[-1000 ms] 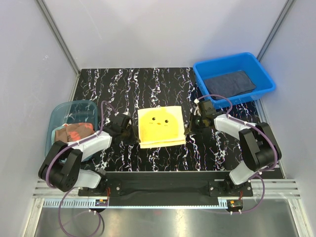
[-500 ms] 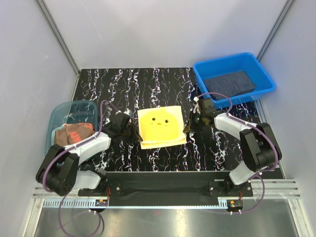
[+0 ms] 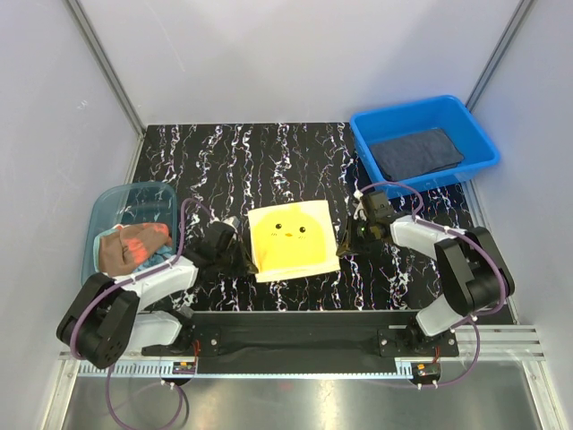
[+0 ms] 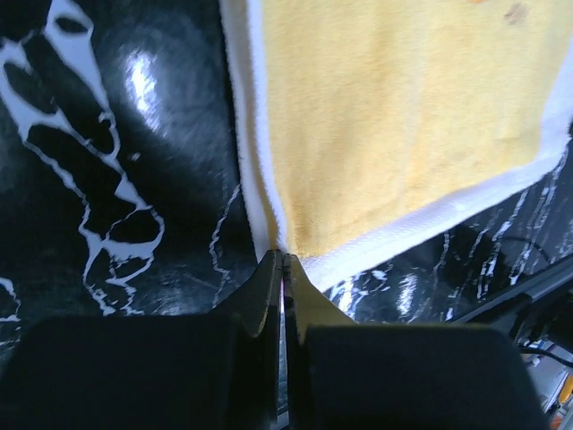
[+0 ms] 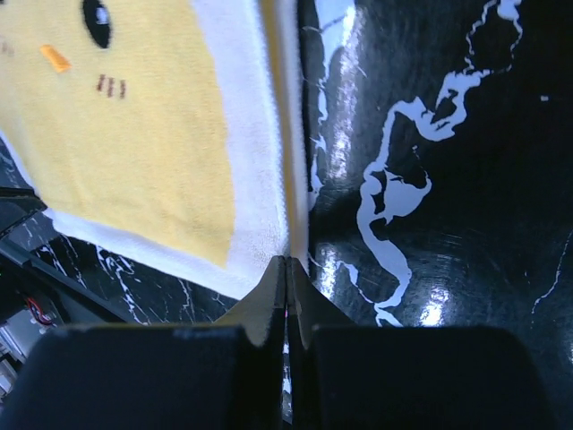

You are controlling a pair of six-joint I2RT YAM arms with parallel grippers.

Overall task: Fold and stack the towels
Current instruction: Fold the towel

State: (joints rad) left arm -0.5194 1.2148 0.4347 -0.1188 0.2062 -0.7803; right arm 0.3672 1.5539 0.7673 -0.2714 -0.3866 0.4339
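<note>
A pale yellow towel (image 3: 294, 237) with a small chick face lies folded flat on the black marbled table (image 3: 269, 157). My left gripper (image 3: 248, 265) is shut on its near-left corner; the left wrist view shows the fingers (image 4: 269, 287) pinched together on the white hem of the towel (image 4: 394, 134). At the right edge, my right gripper (image 3: 344, 245) is shut on the towel (image 5: 134, 152), tips (image 5: 288, 262) closed on the hem. A dark slate-blue towel (image 3: 416, 152) lies folded in the blue bin (image 3: 363, 130). Red and brown towels (image 3: 132, 246) sit crumpled in the teal tub (image 3: 107, 199).
The blue bin stands at the back right corner, the teal tub at the left edge beside my left arm. Grey walls close in the table on three sides. The arm bases and a black rail (image 3: 295, 336) run along the near edge.
Both grippers have drawn back toward the near edge, and the yellow towel has slid a little nearer with them. The bin and tub have not moved.
</note>
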